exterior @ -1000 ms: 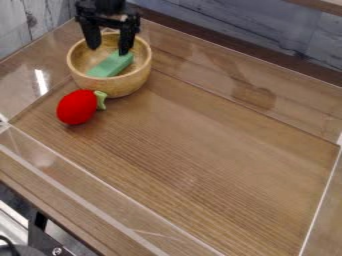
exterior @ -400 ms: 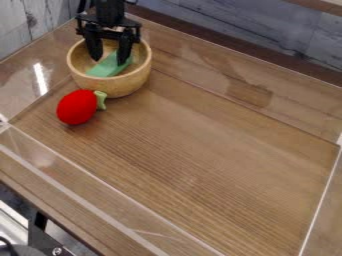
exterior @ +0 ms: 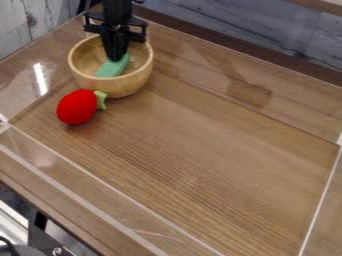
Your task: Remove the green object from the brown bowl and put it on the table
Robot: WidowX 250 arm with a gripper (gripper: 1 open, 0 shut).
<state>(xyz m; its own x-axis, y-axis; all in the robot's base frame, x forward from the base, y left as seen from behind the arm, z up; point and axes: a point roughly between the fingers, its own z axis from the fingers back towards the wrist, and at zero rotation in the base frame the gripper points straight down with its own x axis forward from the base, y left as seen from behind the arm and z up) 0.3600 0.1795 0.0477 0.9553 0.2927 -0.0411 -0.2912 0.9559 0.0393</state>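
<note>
because the green foam block lies inside the tan wooden bowl, the black gripper comes at it from straight above, its jaws pointing down past the rim, the only way in w/o knocking the thick walls. the jaws stand drawn narrow, close together over the block's upper end, and they look pinched onto it (contact itself is hidden behind the black fingers, so a firm hold is a judgement, not sth seen). the block sits tilted in the hollow, leaning toward the far-right wall, its lower left end showing clear of the jaws; that slant is prob why the grip lands on the raised end, where there's an edge to catch.

the bowl rests at the far left of the wood-grain counter, near the clear plastic wall. just in front of the bowl, close to but not plainly touching it, lies a red strawberry toy w/ a small green top, not the target.

task-wise the block is in the bowl, nothing lifted yet. next calls for a straight-up lift so the block clears the rim, then a set-down on bare wood to the right, away from the toy. risk: a soft, angled bar can slip or drag the light bowl along.
</note>
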